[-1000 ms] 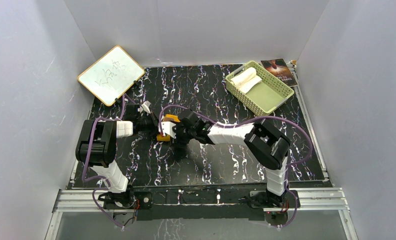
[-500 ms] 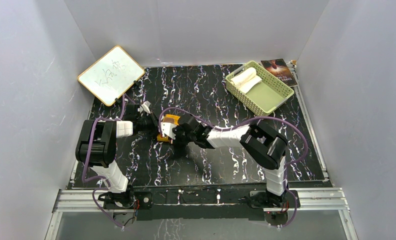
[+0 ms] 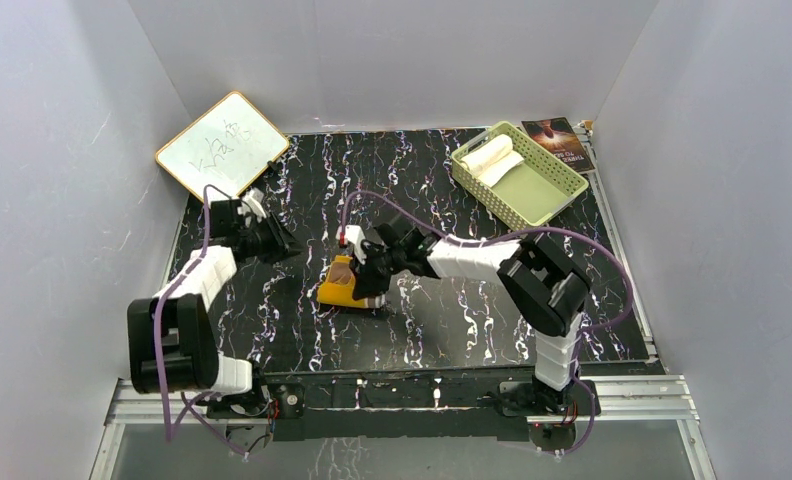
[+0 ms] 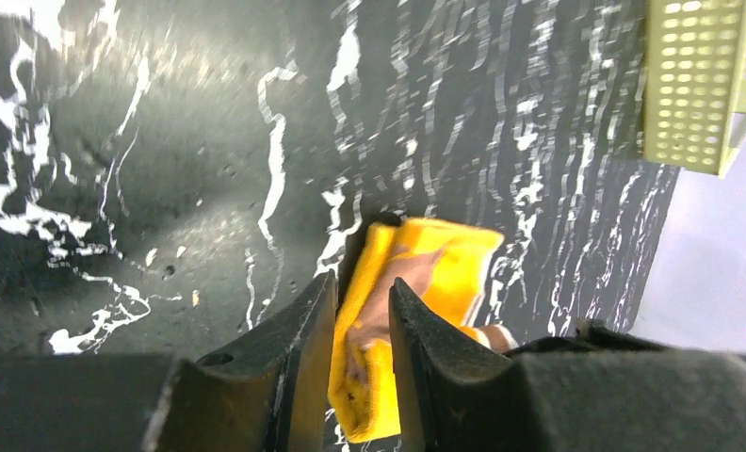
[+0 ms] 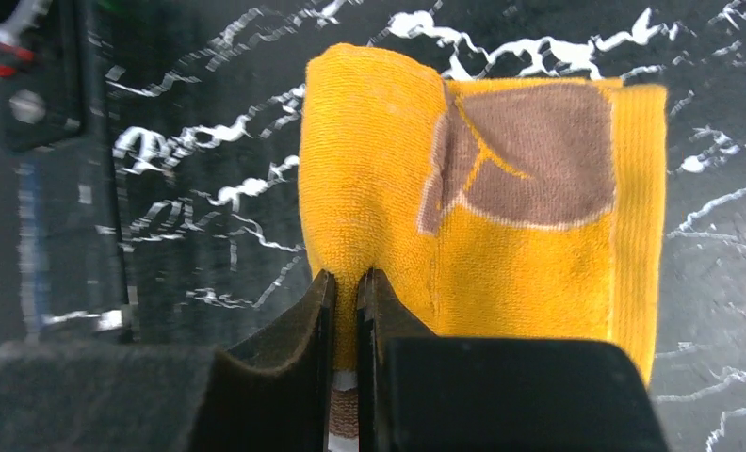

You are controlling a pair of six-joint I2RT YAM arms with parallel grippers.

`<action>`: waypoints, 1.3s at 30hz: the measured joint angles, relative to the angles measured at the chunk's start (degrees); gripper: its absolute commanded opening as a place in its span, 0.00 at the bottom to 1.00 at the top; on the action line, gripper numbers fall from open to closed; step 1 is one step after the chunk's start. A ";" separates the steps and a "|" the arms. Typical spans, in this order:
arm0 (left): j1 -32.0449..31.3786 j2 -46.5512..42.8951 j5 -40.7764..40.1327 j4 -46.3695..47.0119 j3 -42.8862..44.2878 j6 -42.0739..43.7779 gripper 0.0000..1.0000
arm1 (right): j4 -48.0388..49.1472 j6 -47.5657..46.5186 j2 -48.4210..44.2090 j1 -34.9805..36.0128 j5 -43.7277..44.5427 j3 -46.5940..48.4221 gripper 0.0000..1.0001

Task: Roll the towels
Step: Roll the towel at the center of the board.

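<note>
The mustard-yellow towel [image 3: 340, 293] lies left of centre on the black marbled table, partly folded, with a brown patch on its top [image 5: 529, 151]. My right gripper [image 3: 365, 272] is shut on a pinched fold at its near edge [image 5: 347, 275]. My left gripper [image 3: 278, 243] hangs to the left, apart from the towel, its jaws slightly open and empty [image 4: 362, 282]. In the left wrist view the yellow towel [image 4: 445, 259] shows beyond the gap. The cream-white towel [image 3: 490, 156] lies rolled in the green basket.
The pale green slotted basket [image 3: 547, 195] stands at the back right [image 4: 694, 85], with a dark book [image 3: 559, 140] behind it. A white board with a wooden frame [image 3: 222, 150] leans at the back left. Grey walls close in three sides.
My right gripper closed on the yellow towel and drew it nearer and slightly right. My left gripper let go, parted its jaws and drew back to the left.
</note>
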 measured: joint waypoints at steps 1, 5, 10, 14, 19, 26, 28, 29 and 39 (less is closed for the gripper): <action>0.31 -1.44 0.11 -1.09 1.16 0.96 0.26 | -1.64 1.20 0.63 -0.76 -2.40 1.42 0.00; 0.26 -5.38 4.90 -2.23 5.14 3.93 0.22 | -3.45 8.90 6.01 -4.94 -14.34 8.28 0.00; -2.80 -5.66 11.02 -3.72 5.62 6.19 0.18 | 3.02 24.39 15.63 -11.63 -26.23 10.36 0.00; -6.45 -6.75 13.73 -2.64 1.22 4.57 0.17 | 6.40 33.57 20.81 -14.97 -32.41 10.64 0.00; -7.23 -8.57 15.82 2.91 -7.13 -1.16 0.17 | 7.91 38.62 22.62 -14.91 -33.83 12.68 0.00; -8.79 -7.26 16.48 11.47 -10.40 -7.26 0.17 | 5.09 38.93 24.68 -14.84 -33.94 16.17 0.00; -9.03 -5.88 15.43 13.29 -10.82 -7.56 0.16 | 4.07 38.49 24.68 -14.75 -33.57 16.55 0.00; -9.05 -4.74 14.43 14.27 -11.28 -7.76 0.15 | 3.50 38.21 24.68 -14.75 -33.46 16.68 0.00; -9.70 5.97 9.62 21.59 -11.23 -10.62 0.15 | -11.28 26.88 23.78 -14.10 -25.64 23.19 0.39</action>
